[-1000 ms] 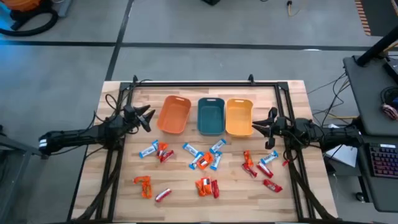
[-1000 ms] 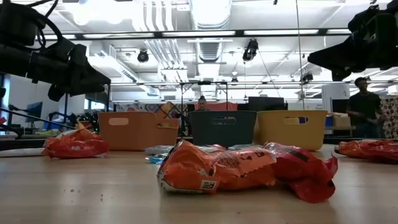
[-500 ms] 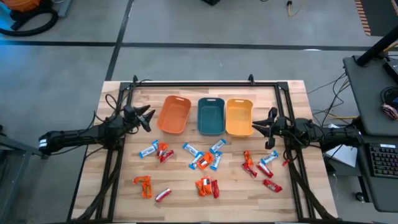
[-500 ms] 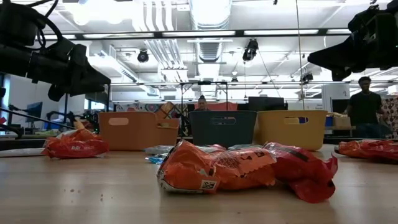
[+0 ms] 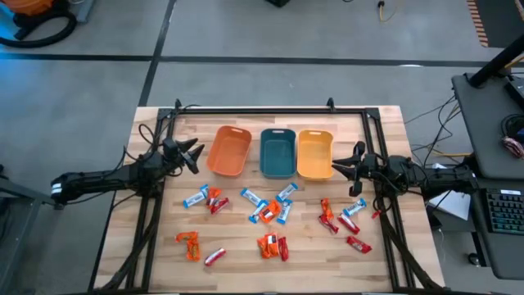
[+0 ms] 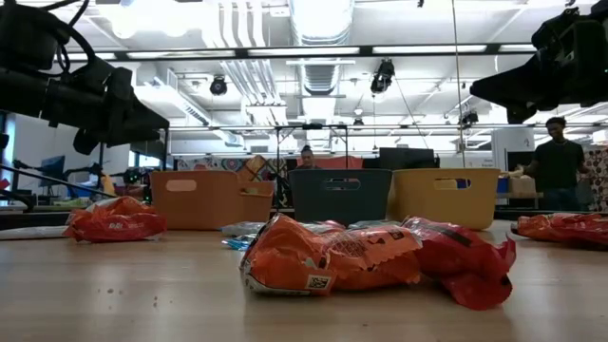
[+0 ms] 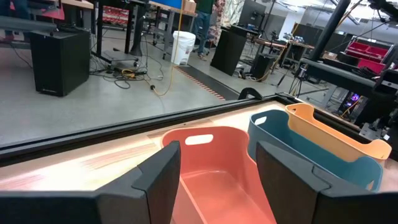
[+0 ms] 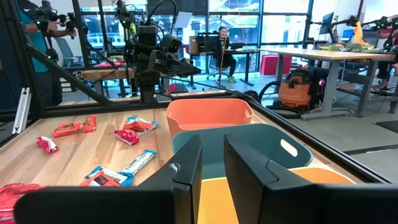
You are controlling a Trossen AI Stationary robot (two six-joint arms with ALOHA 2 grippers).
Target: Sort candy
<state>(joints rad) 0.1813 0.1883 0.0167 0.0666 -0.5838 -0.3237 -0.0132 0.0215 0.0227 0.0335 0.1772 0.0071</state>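
Zero candies sorted, both arms idle

High view: candy (image 5: pixel 266 211) lies scattered on the counter (image 5: pixel 155 254), in front of the bins (image 5: pixel 277 153). Left end effector (image 5: pixel 190 154) and right end effector (image 5: pixel 350 168) flank the bins, with the candy nearer the camera-side edge.

Wrist views: both are released, empty, touching nothing; the left gapes wider.

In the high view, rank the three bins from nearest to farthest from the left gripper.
Measured from the left gripper, at the table's left side:
1. Orange bin, leftmost of the row, right beside the gripper.
2. Teal bin, in the middle.
3. Yellow-orange bin, rightmost, next to the right gripper.
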